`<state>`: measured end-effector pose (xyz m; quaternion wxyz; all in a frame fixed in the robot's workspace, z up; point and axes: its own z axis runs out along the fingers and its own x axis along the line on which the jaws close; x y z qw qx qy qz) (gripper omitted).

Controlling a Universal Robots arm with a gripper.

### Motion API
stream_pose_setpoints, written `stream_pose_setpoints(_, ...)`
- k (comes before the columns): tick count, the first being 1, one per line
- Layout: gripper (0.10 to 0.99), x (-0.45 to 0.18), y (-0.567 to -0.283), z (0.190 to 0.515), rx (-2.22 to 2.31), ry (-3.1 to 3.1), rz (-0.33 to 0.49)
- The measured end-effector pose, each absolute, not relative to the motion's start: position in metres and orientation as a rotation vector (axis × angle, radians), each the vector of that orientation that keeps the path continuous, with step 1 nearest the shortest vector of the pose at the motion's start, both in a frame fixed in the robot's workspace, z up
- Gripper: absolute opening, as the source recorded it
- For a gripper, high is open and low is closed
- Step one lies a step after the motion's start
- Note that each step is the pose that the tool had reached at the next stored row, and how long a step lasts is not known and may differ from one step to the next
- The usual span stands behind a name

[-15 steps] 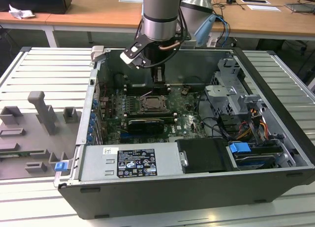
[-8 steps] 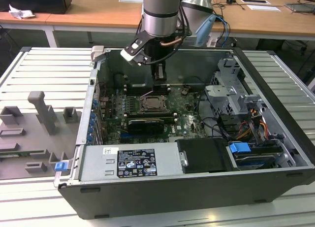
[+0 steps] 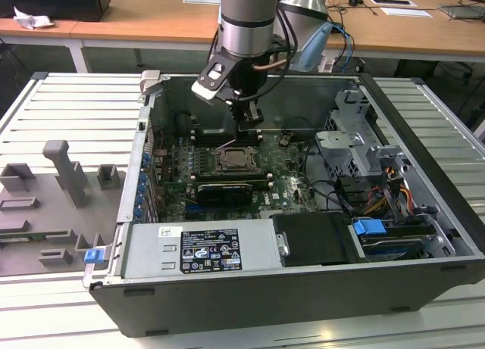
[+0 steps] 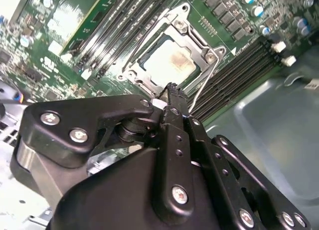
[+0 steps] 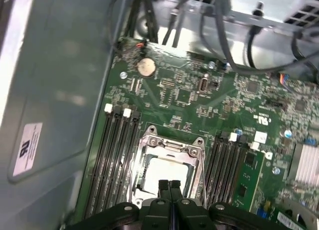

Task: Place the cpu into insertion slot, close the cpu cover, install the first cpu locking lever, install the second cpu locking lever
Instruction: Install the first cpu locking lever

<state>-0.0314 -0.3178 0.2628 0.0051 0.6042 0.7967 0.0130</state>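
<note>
The cpu [image 4: 169,60] sits in the slot [image 3: 220,161] mid-board, the cover [image 4: 195,39] lying down over it, so the work looks to be at the levers. The gripper [image 4: 172,89], fingers pressed together with nothing seen between them, hovers at the slot's far edge, beside a wire lever [image 4: 205,80] that seems unlatched. Latching it calls for a downward push and a hook under its catch.

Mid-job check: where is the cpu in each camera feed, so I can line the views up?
Exterior view: the cpu sits mid-board inside the case, just past the tip of the gripper.
Second wrist view: the cpu lies just beyond the gripper.
First wrist view: the cpu lies right beyond the gripper.
Shared landmark: the silvery cpu cover framing it.
</note>
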Motion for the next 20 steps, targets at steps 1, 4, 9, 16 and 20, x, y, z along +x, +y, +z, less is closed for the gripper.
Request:
stream_pose_setpoints(1, 0.106, -0.0314, -0.3178, 0.2628, 1.874, 2.509, 0.041)
stream_pose_setpoints(4, 0.106, -0.0314, -0.3178, 0.2628, 1.792, 2.569, 0.042)
stream_pose_setpoints(9, 0.106, -0.0314, -0.3178, 0.2628, 1.691, 2.638, 0.042)
stream_pose_setpoints(16, 0.106, -0.0314, -0.3178, 0.2628, 1.506, 2.749, 0.043)
stream_pose_setpoints(20, 0.106, -0.0314, -0.3178, 0.2627, 1.382, 2.815, 0.043)
